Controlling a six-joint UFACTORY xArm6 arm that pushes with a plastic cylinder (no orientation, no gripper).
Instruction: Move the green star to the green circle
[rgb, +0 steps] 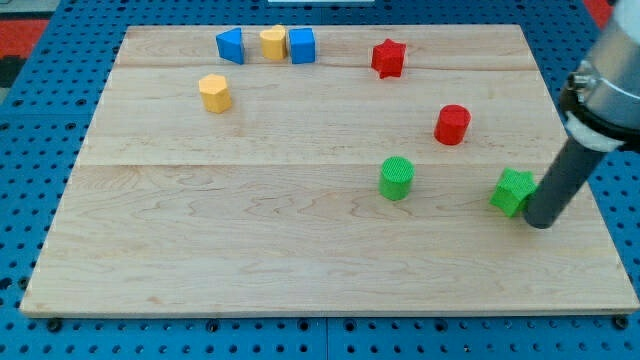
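Observation:
The green star (513, 191) lies near the board's right edge. My tip (540, 223) is on the board right beside it, at the star's lower right, touching or almost touching it. The green circle (396, 178), a short cylinder, stands to the star's left, apart from it by a bare stretch of wood.
A red cylinder (452, 124) stands above and between the two green blocks. A red star (388, 58) is at the view's top. A blue triangle (231, 45), a yellow block (273, 43) and a blue cube (301, 45) line the top edge. A yellow hexagon (215, 92) sits at upper left.

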